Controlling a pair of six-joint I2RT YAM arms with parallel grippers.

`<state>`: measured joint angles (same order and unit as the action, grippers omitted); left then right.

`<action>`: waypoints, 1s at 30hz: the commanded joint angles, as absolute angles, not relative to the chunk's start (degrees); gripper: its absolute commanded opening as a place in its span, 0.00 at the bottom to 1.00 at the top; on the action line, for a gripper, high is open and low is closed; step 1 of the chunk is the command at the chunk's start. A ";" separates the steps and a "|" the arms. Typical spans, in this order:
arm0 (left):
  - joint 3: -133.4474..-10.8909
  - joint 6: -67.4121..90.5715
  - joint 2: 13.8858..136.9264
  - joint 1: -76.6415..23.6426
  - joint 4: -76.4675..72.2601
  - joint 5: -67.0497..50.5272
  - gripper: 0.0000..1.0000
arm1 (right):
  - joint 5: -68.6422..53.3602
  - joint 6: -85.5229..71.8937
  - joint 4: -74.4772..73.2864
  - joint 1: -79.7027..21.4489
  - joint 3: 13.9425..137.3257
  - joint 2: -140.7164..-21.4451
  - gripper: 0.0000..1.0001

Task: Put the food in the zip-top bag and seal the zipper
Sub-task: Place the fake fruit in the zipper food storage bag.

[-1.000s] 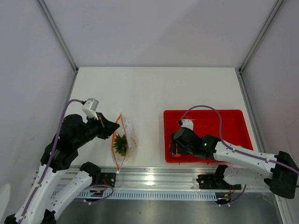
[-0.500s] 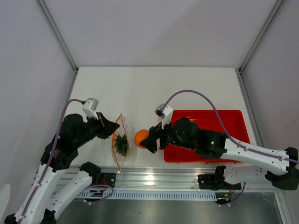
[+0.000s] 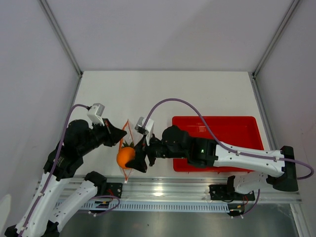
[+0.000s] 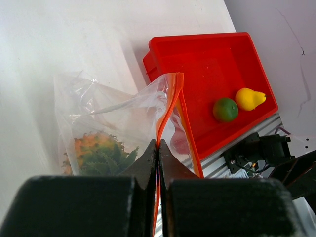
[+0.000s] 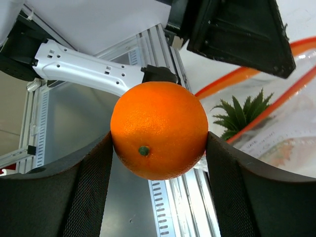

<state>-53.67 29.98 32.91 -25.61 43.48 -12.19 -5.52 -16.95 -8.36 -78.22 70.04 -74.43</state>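
Clamping the orange point(image 5: 159, 129), the right gripper point(image 3: 132, 159) hangs at the bag point(image 4: 106, 116) mouth; the left gripper point(image 4: 158, 150) pinches the zipper point(image 4: 170, 103). Only the left wrist shows lemon point(image 4: 250, 98) and lime point(image 4: 225, 109) in the tray point(image 4: 197, 49).

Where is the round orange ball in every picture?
Top external: the round orange ball is lower left of centre, at the clear plastic bag's near end.
Left wrist: not clearly in it.
Right wrist: dead centre, between black fingers.
Shared landmark: the bag's orange-red strip.
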 commanded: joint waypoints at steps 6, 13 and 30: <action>-54.67 30.85 33.40 -25.84 42.63 -13.01 0.01 | -6.95 -14.33 -4.39 -78.49 76.46 -80.24 0.00; -55.46 30.59 32.61 -25.84 43.59 -12.57 0.01 | 6.05 -16.17 -7.20 -77.78 76.12 -82.44 0.00; -54.14 28.92 32.52 -25.84 43.95 -7.83 0.01 | 23.37 -17.58 -7.74 -74.53 76.90 -87.62 0.00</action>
<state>-53.67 29.89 32.25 -25.61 44.16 -9.91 18.17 -17.80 -11.09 -75.40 74.50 -86.08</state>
